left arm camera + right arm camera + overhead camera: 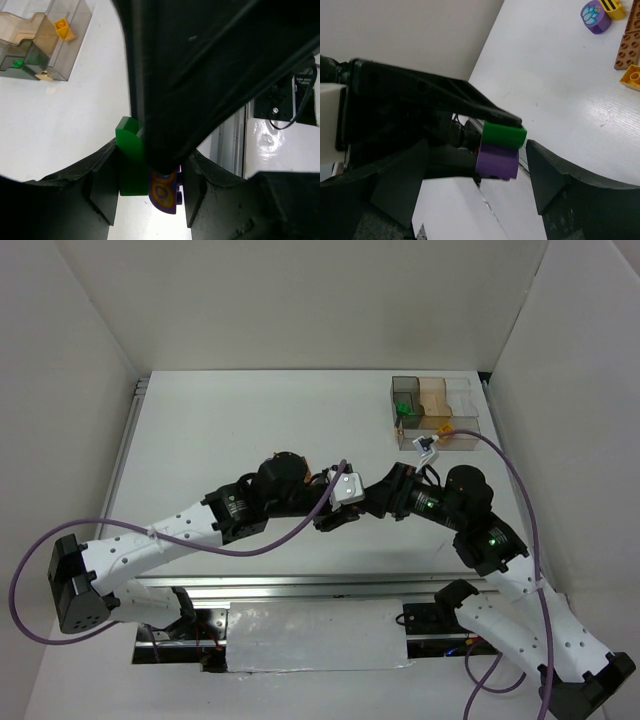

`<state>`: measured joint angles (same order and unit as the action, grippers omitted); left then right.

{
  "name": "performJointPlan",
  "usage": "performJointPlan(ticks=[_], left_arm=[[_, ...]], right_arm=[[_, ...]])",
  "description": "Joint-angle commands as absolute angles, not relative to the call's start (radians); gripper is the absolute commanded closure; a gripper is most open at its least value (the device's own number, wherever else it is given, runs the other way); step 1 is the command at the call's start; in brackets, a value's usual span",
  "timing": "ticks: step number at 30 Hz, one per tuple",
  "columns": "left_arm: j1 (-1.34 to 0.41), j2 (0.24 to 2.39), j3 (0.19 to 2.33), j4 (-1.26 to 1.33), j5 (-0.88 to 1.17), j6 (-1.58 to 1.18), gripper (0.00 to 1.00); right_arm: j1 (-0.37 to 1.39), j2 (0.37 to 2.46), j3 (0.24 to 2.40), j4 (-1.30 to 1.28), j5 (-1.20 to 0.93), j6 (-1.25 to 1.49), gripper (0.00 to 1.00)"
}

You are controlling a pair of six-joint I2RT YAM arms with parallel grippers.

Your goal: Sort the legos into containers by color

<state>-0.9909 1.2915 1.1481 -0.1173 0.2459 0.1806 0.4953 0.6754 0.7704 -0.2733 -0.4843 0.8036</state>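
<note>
A green brick (131,160) joined to a purple brick (164,194) with an orange-yellow print sits between my left gripper's (150,190) jaws, which are shut on the pair. In the right wrist view the green brick (505,134) sits on top of the purple one (496,161), held above the table. My right gripper (479,152) is open, its jaws straddling the pair with gaps; one of its fingers (200,75) fills the left wrist view. Both grippers meet mid-table, left (335,512) and right (380,500). The clear divided tray (470,400) stands at the far right.
The tray (75,30) holds a yellow brick (62,27) and a green piece (17,63). On the table lie a round purple piece (595,16), a yellow piece (614,6), a brown plate (630,45) and a yellow-orange brick (631,77). White walls enclose the table.
</note>
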Motion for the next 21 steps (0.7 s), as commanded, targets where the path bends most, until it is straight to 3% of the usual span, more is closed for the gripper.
performJointPlan(ticks=[1,7,15,16,18,19,21], left_arm=[[-1.017,1.264,1.184,-0.113,0.195,0.218,1.00],[-1.022,1.249,1.190,-0.117,0.212,0.216,1.00],[-1.023,1.236,1.187,-0.110,0.166,0.219,1.00],[-1.022,1.238,1.190,-0.113,0.167,0.219,1.00],[-1.023,1.236,1.195,-0.110,0.178,0.218,0.97],[-1.023,1.238,1.196,-0.109,0.182,0.216,0.96],[-1.022,1.238,1.201,-0.112,0.202,0.212,0.90]], right_arm=[[0.537,0.672,0.789,-0.248,-0.417,0.813,0.16],[0.587,0.687,0.752,-0.262,-0.359,0.787,0.39],[0.600,0.678,0.750,-0.282,-0.380,0.756,0.44],[0.600,0.692,0.752,-0.279,-0.397,0.752,0.54],[0.600,0.710,0.755,-0.276,-0.443,0.741,0.66],[0.601,0.725,0.755,-0.275,-0.449,0.739,0.81],[0.600,0.732,0.741,-0.249,-0.472,0.739,0.84]])
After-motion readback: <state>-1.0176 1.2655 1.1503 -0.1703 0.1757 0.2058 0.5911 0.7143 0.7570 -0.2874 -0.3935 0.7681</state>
